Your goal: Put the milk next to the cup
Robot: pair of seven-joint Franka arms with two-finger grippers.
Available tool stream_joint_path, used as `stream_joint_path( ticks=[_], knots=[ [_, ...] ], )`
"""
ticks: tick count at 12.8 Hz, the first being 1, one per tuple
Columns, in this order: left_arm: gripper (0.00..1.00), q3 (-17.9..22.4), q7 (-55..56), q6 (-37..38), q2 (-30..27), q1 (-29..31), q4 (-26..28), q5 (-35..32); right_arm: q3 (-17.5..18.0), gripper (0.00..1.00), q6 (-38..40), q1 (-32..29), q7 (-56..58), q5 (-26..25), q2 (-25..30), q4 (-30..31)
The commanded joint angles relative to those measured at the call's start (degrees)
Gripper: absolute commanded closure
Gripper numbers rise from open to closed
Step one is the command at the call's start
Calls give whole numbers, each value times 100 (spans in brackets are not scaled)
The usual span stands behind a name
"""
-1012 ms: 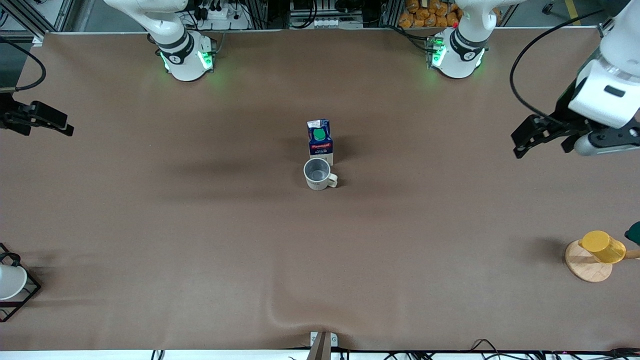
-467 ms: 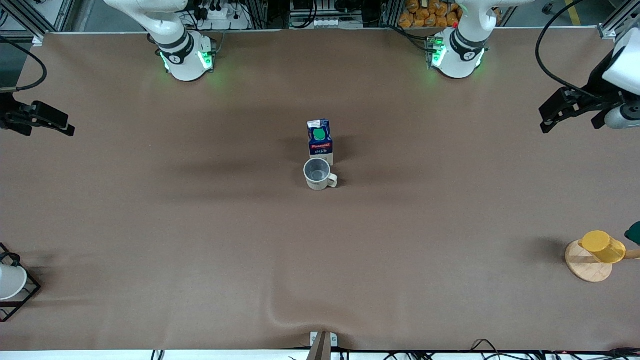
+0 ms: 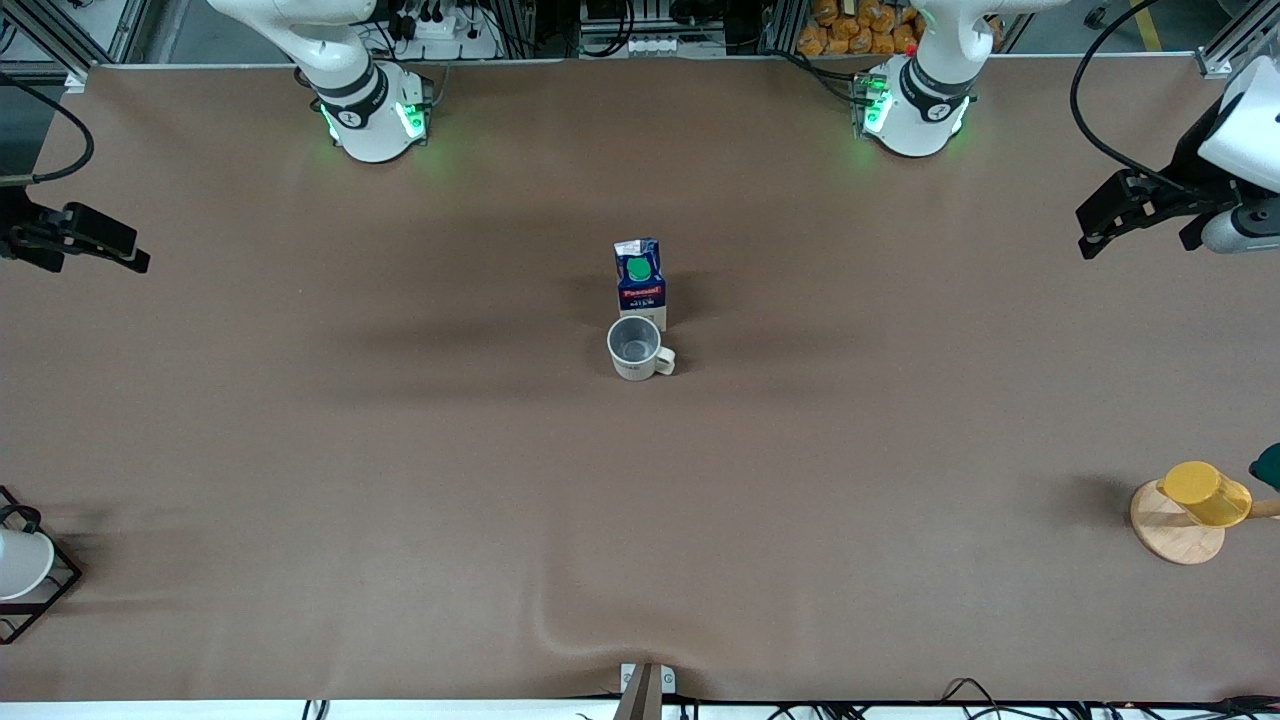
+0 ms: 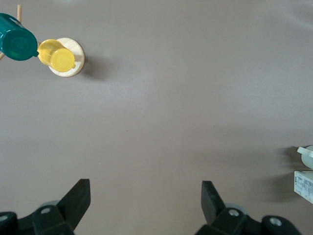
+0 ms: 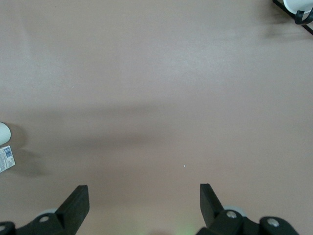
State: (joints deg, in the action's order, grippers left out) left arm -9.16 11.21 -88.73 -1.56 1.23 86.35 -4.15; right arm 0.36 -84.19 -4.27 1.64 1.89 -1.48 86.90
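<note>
Left gripper (image 4: 145, 196) first: its two black fingers (image 4: 78, 198) are spread wide with nothing between them, only bare brown table (image 3: 400, 480) beneath. It hangs over the left arm's end of the table, well apart from the work. Right gripper (image 5: 142, 198), same story: fingers (image 5: 78, 200) parted and empty, hovering over the right arm's end, waiting.

Out from there to the middle of the table: the small dark blue gable-top milk carton (image 3: 640, 283) with the green round cap and red label stands upright, free of either set of fingers. Just beside it, nearer the front camera and seemingly touching or nearly so, sits the light grey-white ceramic mug (image 3: 637, 348) with its little side handle. The placement looks done.

If that carton needs another lift, I'd judge it light, with thin board walls that dent under a hard squeeze, and rather slick. Take it across the flat side panels below the gable, clear of the mug; the mug itself is hard and chips easily.

At the table's edges, a yellow cup on a round wooden base (image 3: 1190, 510) and a white cup in a black wire rack (image 3: 25, 565).
</note>
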Motion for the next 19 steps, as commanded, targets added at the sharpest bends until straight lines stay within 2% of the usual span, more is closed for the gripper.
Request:
stream_joint_path(
  ticks=[1,11,15,19],
  knots=[
    [0,98,-111,-74,-64,-35,67,81,-80,0,8,76,29,66,7,-15],
    [0,107,-93,-13,234,-18,-100,151,-80,0,8,111,20,57,-19,-6],
    [0,177,-102,-21,200,-26,180,213,-80,0,-1,76,20,48,-28,-6],
    [0,177,-111,-21,235,-26,137,186,-80,0,-45,84,29,39,-28,-6]
  ],
)
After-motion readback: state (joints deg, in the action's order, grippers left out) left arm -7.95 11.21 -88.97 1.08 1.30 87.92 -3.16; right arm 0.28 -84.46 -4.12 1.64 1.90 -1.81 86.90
